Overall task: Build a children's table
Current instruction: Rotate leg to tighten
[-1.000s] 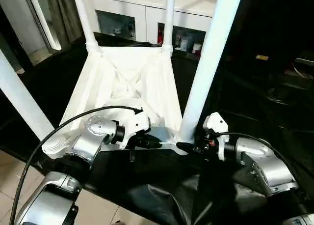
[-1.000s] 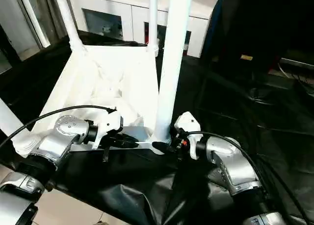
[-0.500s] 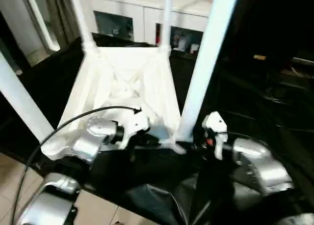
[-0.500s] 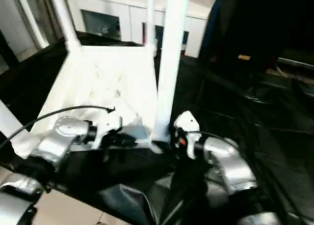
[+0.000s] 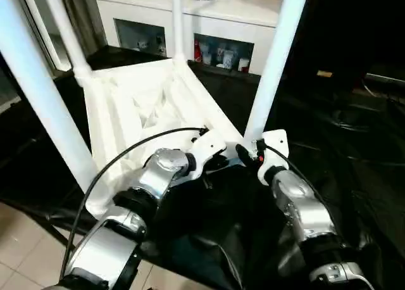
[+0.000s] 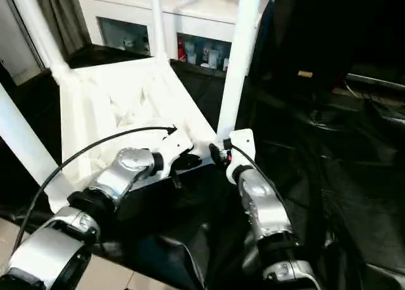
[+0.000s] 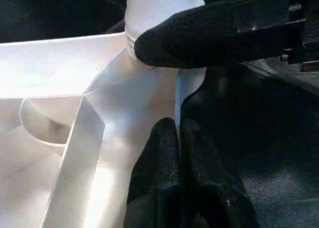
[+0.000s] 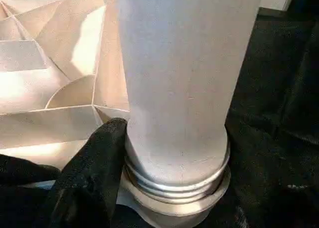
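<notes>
L pincer [image 7: 178,148] pinches tabletop [image 5: 126,106] edge; 4 legs [image 5: 275,56] up.

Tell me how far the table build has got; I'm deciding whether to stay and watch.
Nearly done, it seems. The tabletop lies upside down with four legs standing in its corners. In hand: the right end effector grips the base of the near right leg, where thread rings show above the socket in the right wrist view, and the left end effector pinches the tabletop's rim. Left, probably: seating that leg fully and turning the table upright.
</notes>
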You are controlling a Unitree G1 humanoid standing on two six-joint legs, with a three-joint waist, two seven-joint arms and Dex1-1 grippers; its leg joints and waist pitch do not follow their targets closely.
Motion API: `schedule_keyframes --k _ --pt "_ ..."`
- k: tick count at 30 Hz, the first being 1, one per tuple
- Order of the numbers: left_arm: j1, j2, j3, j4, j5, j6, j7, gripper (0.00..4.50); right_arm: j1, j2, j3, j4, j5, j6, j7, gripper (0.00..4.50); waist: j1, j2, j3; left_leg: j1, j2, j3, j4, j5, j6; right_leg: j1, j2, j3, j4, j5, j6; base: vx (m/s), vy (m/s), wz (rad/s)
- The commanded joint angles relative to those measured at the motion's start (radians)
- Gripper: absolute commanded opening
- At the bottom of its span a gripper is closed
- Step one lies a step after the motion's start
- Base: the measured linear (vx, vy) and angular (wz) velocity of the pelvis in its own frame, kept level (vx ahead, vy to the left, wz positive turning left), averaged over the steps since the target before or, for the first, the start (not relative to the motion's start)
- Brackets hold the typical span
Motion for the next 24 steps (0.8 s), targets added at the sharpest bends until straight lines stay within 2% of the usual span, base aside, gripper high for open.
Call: schedule_keyframes --k 1,2,4,5,7,9,10,11,12,14,15,18,21,22,23,24 --pt "-0.011 0.007 0.017 0.032 0.007 -0.008 0.046 0.0 0.018 0.017 0.051 0.022 -0.003 -0.003 0.069 3.25 -0.001 -0.01 -0.052 0.011 0.043 -0.024 -0.071 -0.285 0.026 0.036 -0.063 0.035 -0.08 -0.302 -0.176 0.0 0.0 0.0" --pt "-0.005 0.015 0.016 0.025 0.003 -0.012 0.024 0.0 0.019 0.004 0.057 0.004 0.007 -0.011 0.111 3.39 0.0 -0.009 -0.052 0.012 0.044 -0.025 -0.072 -0.29 0.029 0.038 -0.064 0.033 -0.081 -0.321 -0.172 0.0 0.0 0.0" --pt "0.01 0.036 0.011 0.007 -0.002 -0.013 -0.026 0.0 0.021 -0.027 0.062 -0.031 0.017 -0.006 0.165 3.39 0.0 -0.01 -0.051 0.01 0.046 -0.027 -0.073 -0.294 0.033 0.038 -0.063 0.033 -0.081 -0.327 -0.168 0.0 0.0 0.0" --pt "0.021 0.053 0.008 -0.006 -0.005 -0.019 -0.054 0.0 0.016 -0.053 0.059 -0.049 0.027 0.004 0.201 3.55 -0.003 -0.012 -0.051 0.004 0.046 -0.028 -0.074 -0.285 0.036 0.044 -0.063 0.032 -0.077 -0.314 -0.168 0.0 0.0 0.0" --pt "0.029 0.063 0.007 -0.017 -0.01 -0.032 -0.081 0.0 0.015 -0.072 0.062 -0.059 0.03 0.01 0.231 3.81 -0.006 -0.008 -0.051 0.008 0.047 -0.027 -0.073 -0.289 0.039 0.039 -0.063 0.033 -0.078 -0.309 -0.175 0.0 0.0 0.0" --pt "0.051 0.104 0.007 -0.049 -0.03 -0.065 -0.163 0.0 0.021 -0.158 0.074 -0.097 0.047 0.023 0.358 3.81 -0.008 -0.009 -0.053 0.006 0.047 -0.026 -0.071 -0.284 0.04 0.04 -0.064 0.033 -0.077 -0.303 -0.184 0.0 0.0 0.0" --pt "0.056 0.113 0.008 -0.056 -0.037 -0.074 -0.186 0.0 0.023 -0.176 0.074 -0.106 0.055 0.027 0.387 3.81 -0.004 -0.012 -0.052 0.005 0.048 -0.027 -0.07 -0.277 0.051 0.046 -0.063 0.032 -0.076 -0.294 -0.187 0.0 0.0 0.0" --pt "0.065 0.126 0.009 -0.068 -0.051 -0.082 -0.227 0.0 0.028 -0.208 0.069 -0.122 0.072 0.023 0.442 3.81 -0.003 -0.012 -0.053 0.01 0.051 -0.022 -0.067 -0.269 0.059 0.038 -0.064 0.036 -0.075 -0.272 -0.196 0.0 0.0 0.0" --pt "0.074 0.137 0.01 -0.083 -0.065 -0.09 -0.264 0.0 0.03 -0.225 0.066 -0.13 0.079 0.016 0.47 3.81 -0.004 -0.011 -0.052 0.009 0.05 -0.022 -0.067 -0.266 0.061 0.039 -0.063 0.035 -0.074 -0.265 -0.202 0.0 0.0 0.0" --pt "0.083 0.146 0.01 -0.099 -0.079 -0.097 -0.301 0.0 0.033 -0.238 0.066 -0.138 0.083 0.011 0.496 3.81 -0.002 -0.011 -0.053 0.007 0.051 -0.022 -0.067 -0.249 0.065 0.04 -0.065 0.034 -0.07 -0.246 -0.214 0.0 0.0 0.0" --pt "0.109 0.177 -0.004 -0.147 -0.106 -0.102 -0.398 0.0 0.043 -0.262 0.068 -0.158 0.099 0.006 0.558 3.81 -0.002 -0.011 -0.054 0.007 0.051 -0.022 -0.067 -0.246 0.064 0.04 -0.064 0.034 -0.068 -0.242 -0.217 0.0 0.0 0.0" --pt "0.139 0.208 -0.018 -0.206 -0.138 -0.08 -0.492 0.0 0.058 -0.282 0.078 -0.188 0.121 0.024 0.621 3.81 0.002 -0.009 -0.053 0.009 0.056 -0.02 -0.069 -0.235 0.069 0.039 -0.064 0.035 -0.063 -0.212 -0.235 0.0 0.0 0.0" --pt "0.157 0.22 -0.009 -0.242 -0.161 -0.064 -0.524 0.0 0.08 -0.307 0.111 -0.219 0.139 0.043 0.69 3.81 0.01 -0.01 -0.052 0.012 0.059 -0.019 -0.071 -0.231 0.061 0.04 -0.062 0.034 -0.06 -0.199 -0.242 0.0 0.0 0.0" --pt "0.158 0.221 -0.008 -0.244 -0.162 -0.064 -0.525 0.0 0.083 -0.309 0.115 -0.222 0.14 0.045 0.697 3.81 0.014 -0.008 -0.051 0.013 0.06 -0.017 -0.071 -0.234 0.058 0.037 -0.061 0.035 -0.061 -0.205 -0.24 0.0 0.0 0.0" --pt "0.16 0.223 -0.005 -0.249 -0.163 -0.062 -0.527 0.0 0.09 -0.315 0.13 -0.229 0.136 0.045 0.717 3.81 0.018 -0.013 -0.05 0.014 0.059 -0.017 -0.072 -0.241 0.053 0.037 -0.063 0.035 -0.062 -0.225 -0.235 0.0 0.0 0.0" --pt "0.162 0.225 -0.003 -0.254 -0.164 -0.06 -0.529 0.0 0.094 -0.317 0.137 -0.232 0.131 0.045 0.73 3.81 0.019 -0.011 -0.05 0.014 0.059 -0.017 -0.072 -0.244 0.049 0.036 -0.065 0.036 -0.064 -0.236 -0.231 0.0 0.0 0.0"
